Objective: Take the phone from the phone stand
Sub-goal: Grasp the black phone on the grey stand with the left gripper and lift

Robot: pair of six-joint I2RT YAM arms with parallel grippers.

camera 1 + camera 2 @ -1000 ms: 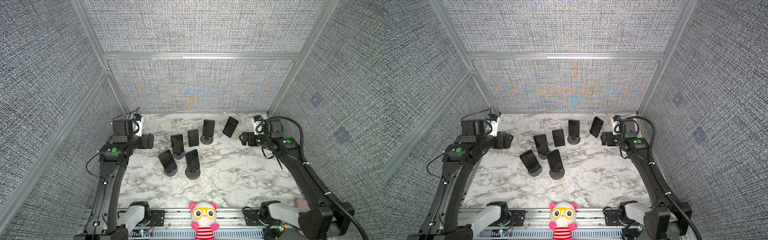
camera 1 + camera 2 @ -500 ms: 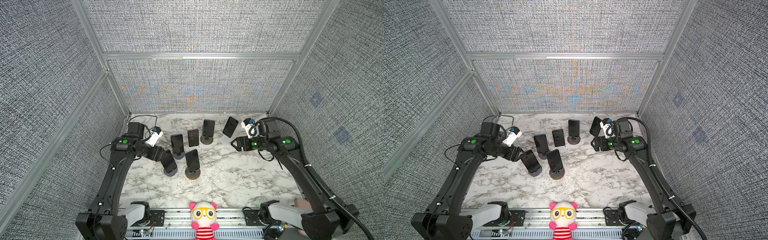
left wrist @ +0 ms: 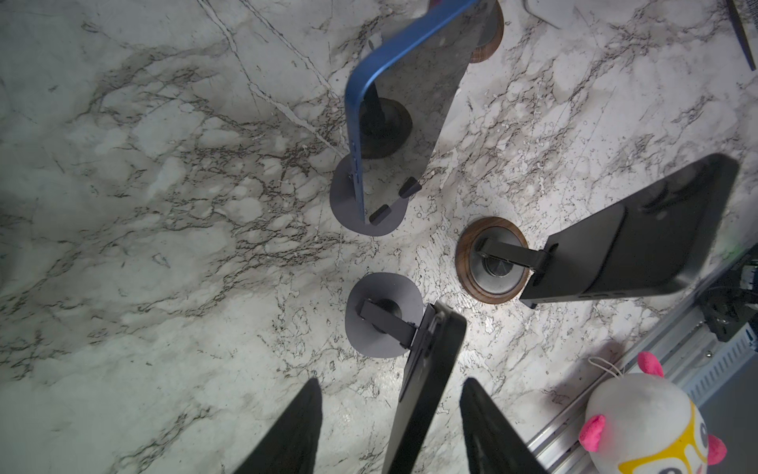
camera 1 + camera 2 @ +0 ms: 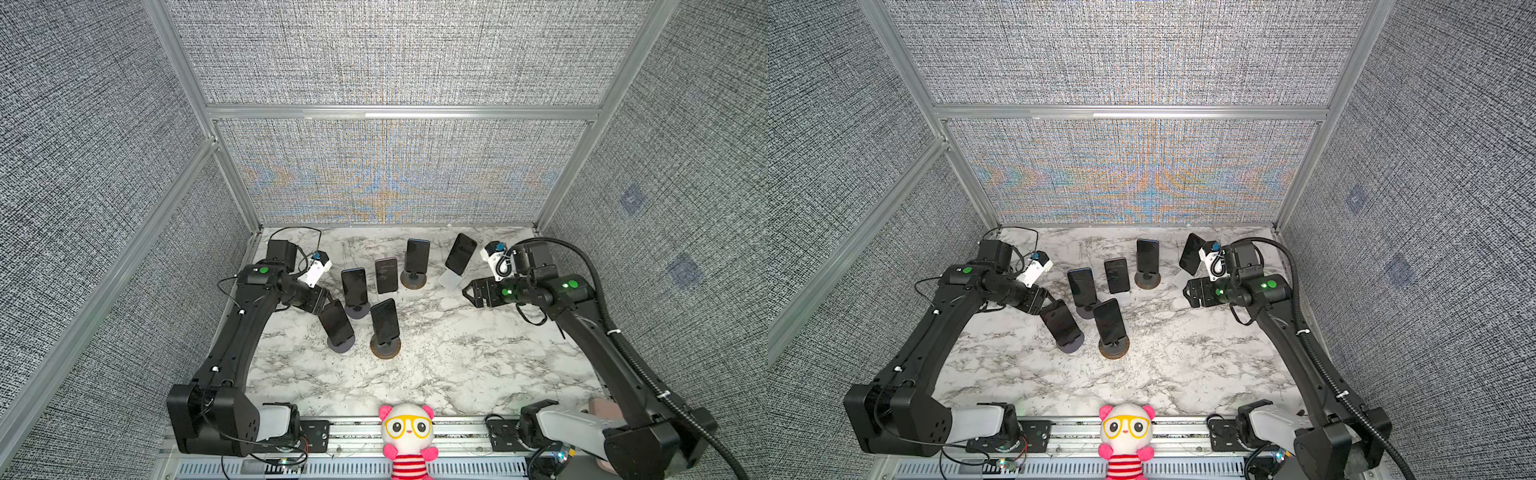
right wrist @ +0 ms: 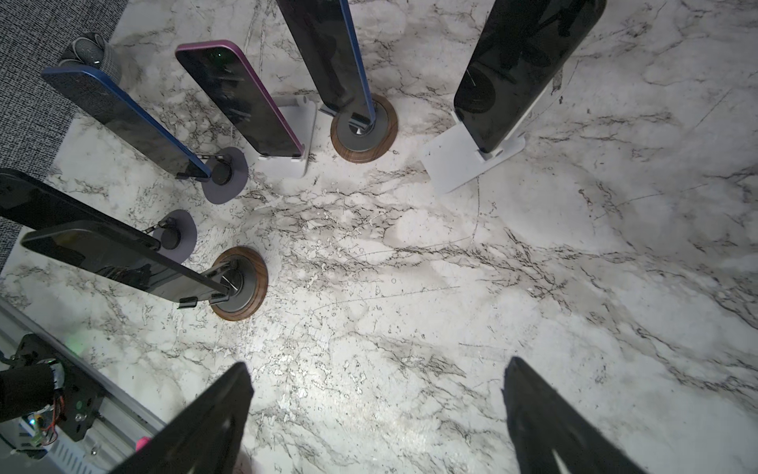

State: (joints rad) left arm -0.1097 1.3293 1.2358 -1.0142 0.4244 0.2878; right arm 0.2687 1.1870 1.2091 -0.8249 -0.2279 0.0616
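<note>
Six phones (image 4: 386,275) propped on stands across the marble table (image 4: 457,365), in both top views.

In a top view: nearest the left arm, the task's phone (image 4: 336,326), dark, leaning back on a grey round-based phone stand (image 4: 340,345). At its upper edge, the left gripper (image 4: 327,305), reaching in from the left, its black fingers hard to separate from the dark phone at this range. Well off to the right, the right gripper (image 4: 468,293) above bare marble, near a white stand (image 4: 449,280), touching nothing.

In a top view, the same layout: phone (image 4: 1061,320) on phone stand (image 4: 1070,345), left gripper (image 4: 1045,302) at the phone's top, right gripper (image 4: 1187,293) apart from every phone.

Left wrist view: left gripper (image 3: 389,381) partly spread, one finger (image 3: 295,431) on each side of the phone (image 3: 428,390), seen edge-on. Clear gap to one finger, a thinner sliver to the other; not clamped. Phone seated on the arm of its phone stand (image 3: 383,314).

Right wrist view: right gripper (image 5: 377,363) spread wide over bare marble, holding nothing.
</note>
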